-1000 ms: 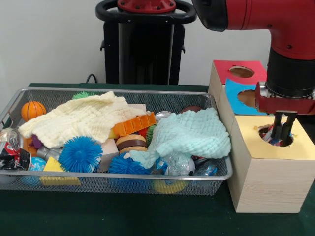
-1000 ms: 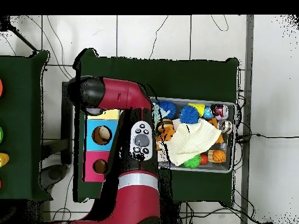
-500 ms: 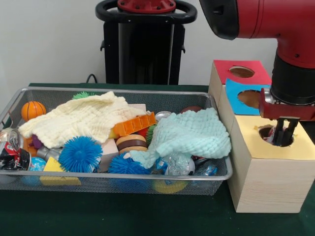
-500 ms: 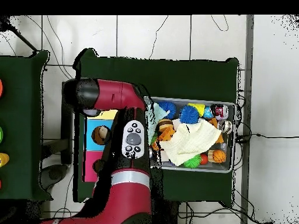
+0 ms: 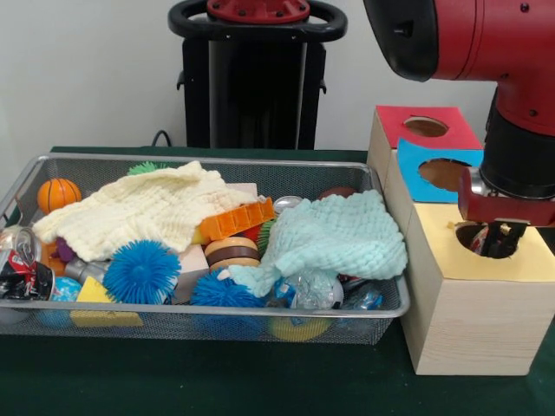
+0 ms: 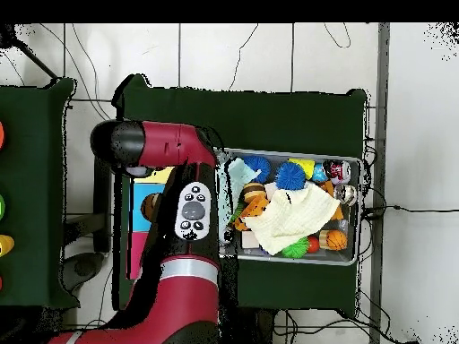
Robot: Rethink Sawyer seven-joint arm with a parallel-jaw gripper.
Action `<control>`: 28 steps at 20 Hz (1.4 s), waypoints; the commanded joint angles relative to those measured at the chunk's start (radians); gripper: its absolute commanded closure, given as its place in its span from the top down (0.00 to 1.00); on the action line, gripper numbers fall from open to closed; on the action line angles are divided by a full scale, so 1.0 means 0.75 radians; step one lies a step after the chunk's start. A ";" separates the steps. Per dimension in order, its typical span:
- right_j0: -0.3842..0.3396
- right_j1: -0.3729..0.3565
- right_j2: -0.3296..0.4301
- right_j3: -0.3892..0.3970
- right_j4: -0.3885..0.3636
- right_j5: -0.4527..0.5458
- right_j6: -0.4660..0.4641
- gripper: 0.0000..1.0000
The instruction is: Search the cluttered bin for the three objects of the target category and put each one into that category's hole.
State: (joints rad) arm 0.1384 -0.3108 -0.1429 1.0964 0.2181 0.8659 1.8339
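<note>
My gripper [image 5: 500,243] hangs from the red arm and reaches down into the round hole of the yellow-topped wooden box [image 5: 520,264], right of the bin. A bit of something red and white [image 5: 479,240] shows at the hole's left rim; the hole's dark inside hides how the gripper stands. A crushed red and white can [image 5: 19,260] lies at the left end of the wire bin [image 5: 26,186]. In the overhead view the arm [image 6: 184,210] covers the gripper and most of the boxes; the can [image 6: 335,169] shows at the bin's far right corner.
The bin holds a cream cloth [image 5: 143,208], a mint cloth [image 5: 334,234], blue spiky balls [image 5: 141,271], an orange ball [image 5: 58,193] and an orange toy [image 5: 234,219]. Behind the yellow box stand a blue-topped box [image 5: 425,156] and a red-topped box [image 5: 408,117], each with a hole.
The arm has shifted right in the front view and the gripper has sunk deeper into the yellow hole. Less of the red and white thing shows there now.
</note>
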 commanded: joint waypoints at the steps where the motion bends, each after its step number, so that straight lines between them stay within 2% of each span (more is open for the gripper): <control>1: -0.001 0.085 0.007 -0.019 0.013 0.149 0.336 0.00; 11: 0.008 0.116 -0.029 -0.046 0.025 0.117 0.355 0.00; 13: 0.017 0.124 -0.058 -0.056 0.002 0.095 0.349 0.00; 19: -0.004 0.085 -0.011 0.068 0.021 -0.020 0.292 0.00; 26: -0.010 0.037 -0.005 0.091 0.023 0.083 0.254 0.00; 28: 0.002 0.019 -0.022 0.092 0.011 0.078 0.255 0.00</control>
State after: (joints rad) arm 0.1579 -0.2715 -0.1900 1.0653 0.2185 0.8659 1.8339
